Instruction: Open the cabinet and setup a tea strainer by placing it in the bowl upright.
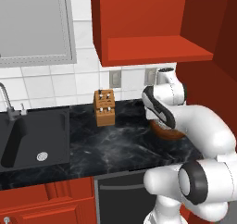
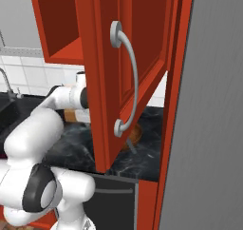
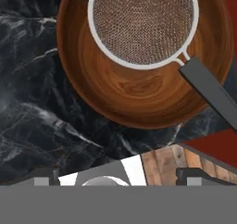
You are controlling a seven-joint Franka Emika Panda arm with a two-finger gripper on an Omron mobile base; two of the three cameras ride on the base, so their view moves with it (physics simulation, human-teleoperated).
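Pincer (image 3: 118, 174) tips stand wide apart at the bottom of the hand view, open and holding nothing, looking straight down over the bowl (image 3: 115, 98). Inside that round brown wooden bowl sits the tea strainer (image 3: 141, 26), mesh cup facing up, its rim resting against the bowl's far side and its dark handle (image 3: 210, 93) running out over the bowl's edge. The bowl rests on the black marbled counter (image 3: 41, 102). From the left base view, the white arm (image 1: 194, 126) bends forward and down over the bowl (image 1: 164, 130), near the tan knife block (image 1: 104, 108). Above, the cabinet (image 1: 152, 28) stands open, its door (image 2: 128, 67) swung outward with the silver bar handle (image 2: 128, 77) facing the right base camera.
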